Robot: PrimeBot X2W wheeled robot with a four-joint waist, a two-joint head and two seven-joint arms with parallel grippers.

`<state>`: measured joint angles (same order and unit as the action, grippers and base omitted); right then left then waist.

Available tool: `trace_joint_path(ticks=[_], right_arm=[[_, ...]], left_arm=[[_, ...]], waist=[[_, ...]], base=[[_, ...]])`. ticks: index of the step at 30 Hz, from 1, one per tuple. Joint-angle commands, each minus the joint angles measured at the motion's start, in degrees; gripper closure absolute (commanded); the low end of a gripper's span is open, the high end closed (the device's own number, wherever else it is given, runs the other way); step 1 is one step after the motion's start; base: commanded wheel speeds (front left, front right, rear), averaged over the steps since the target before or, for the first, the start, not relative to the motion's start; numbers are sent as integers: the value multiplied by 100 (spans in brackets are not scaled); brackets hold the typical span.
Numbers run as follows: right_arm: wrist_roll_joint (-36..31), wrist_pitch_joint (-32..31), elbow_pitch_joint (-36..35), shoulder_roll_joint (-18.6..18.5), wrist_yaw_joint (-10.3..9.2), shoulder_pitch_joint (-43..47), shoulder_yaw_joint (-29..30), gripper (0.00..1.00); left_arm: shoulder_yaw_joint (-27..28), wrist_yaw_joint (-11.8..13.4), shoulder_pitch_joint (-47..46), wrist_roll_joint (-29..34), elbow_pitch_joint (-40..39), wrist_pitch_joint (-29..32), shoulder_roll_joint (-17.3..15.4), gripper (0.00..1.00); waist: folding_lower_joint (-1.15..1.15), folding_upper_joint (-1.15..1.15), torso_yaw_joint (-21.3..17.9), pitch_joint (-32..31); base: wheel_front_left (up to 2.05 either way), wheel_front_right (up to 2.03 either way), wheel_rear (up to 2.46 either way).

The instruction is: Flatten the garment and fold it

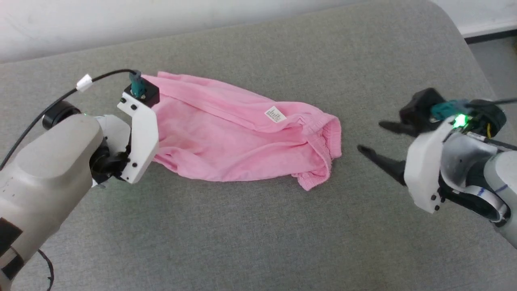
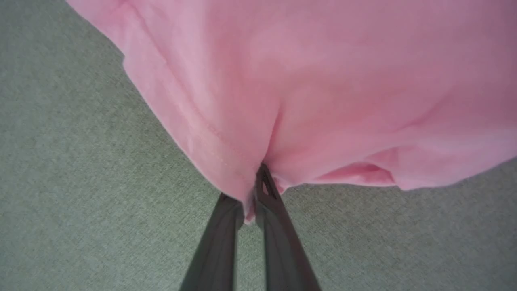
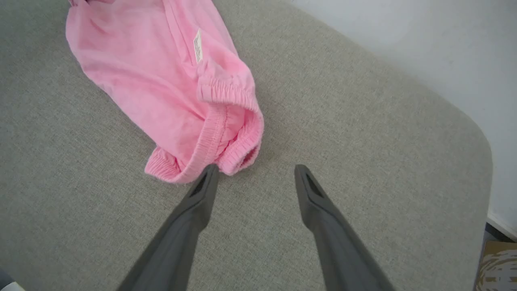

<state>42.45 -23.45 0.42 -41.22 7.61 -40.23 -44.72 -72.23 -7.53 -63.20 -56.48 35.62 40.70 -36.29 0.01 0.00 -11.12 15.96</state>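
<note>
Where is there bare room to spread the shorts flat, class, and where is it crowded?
Bare: the wide grey surface nearer the robot than the shorts, and the band beyond them. Crowded: the hem end, pinched in the left gripper, and the waistband end by the open right gripper.

Setting: plain indoor work room, seemingly a robot test space. Grey fabric-covered table (image 3: pixel 363 133) with a rounded corner beyond the right gripper (image 3: pixel 254 171); bare white wall (image 3: pixel 404 40) beyond it; dark skirting strip (image 1: pixel 490 35); cardboard box (image 3: pixel 499 266) off its right side.
</note>
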Motion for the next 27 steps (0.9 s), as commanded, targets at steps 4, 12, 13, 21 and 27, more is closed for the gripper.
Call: trace_joint_path(ticks=[4, 12, 13, 21, 27], right_arm=[[612, -791, 405, 200, -12, -262, -324, 0], [1037, -904, 1857, 1188, -12, -371, -459, 0], [1102, -852, 2073, 1340, -12, -361, -439, 0], [1337, -494, 3184, 2015, -12, -280, -731, 0], [1407, -81, 3132, 1796, -12, -430, -1066, 100]], left_arm=[[-55, 5, 155, -62, -154, -85, -75, 100], [-66, 5, 53, -26, -248, -207, -90, 100], [-66, 5, 26, -14, -246, -223, -80, 100], [-63, 5, -90, 51, -192, -366, 35, 100], [-48, 5, 41, -28, -100, -497, 33, 100]], waist=[[-1, 0, 106, -123], [-1, 0, 244, 47], [-1, 0, 264, 86], [-1, 0, 389, 279], [-1, 0, 333, 174]], base=[[0, 0, 0], [0, 0, 0], [0, 0, 0], [0, 0, 0], [0, 0, 0]])
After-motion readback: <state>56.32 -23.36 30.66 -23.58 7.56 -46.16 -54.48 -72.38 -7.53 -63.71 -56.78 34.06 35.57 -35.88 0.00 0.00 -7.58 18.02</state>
